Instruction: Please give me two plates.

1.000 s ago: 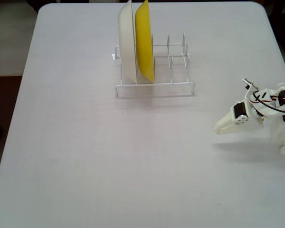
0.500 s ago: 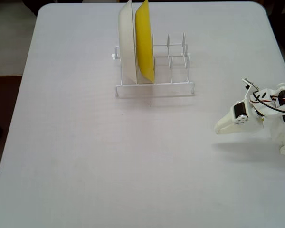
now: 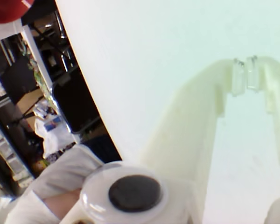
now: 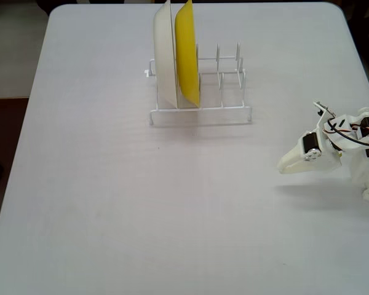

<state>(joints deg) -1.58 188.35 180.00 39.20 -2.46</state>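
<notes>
- Notably, neither the orange nor the light blue plate appeared in either view; their location could not be determined.
- Gripper point(image 4: 283, 166) sat low at the right edge of the table point(image 4: 111, 203) in the fixed view, tip pointing left; nothing was held.
- Fingers: in the wrist view the two clear fingertip pads point(image 3: 238, 77) were nearly touching, only a thin slit between them, with nothing pinched.
- White wire rack point(image 4: 200, 114) stood near the far table edge, well apart from the gripper. It held a white plate point(image 4: 165, 55) and a yellow plate point(image 4: 187, 55), upright, side by side in its left slots; the right slots were bare.
- Open room: broad bare tabletop lay between rack and near edge, and left of the gripper.
- Wrist view showed the table edge curving past a cluttered, blurred background.
- Writing: none legible anywhere.
</notes>
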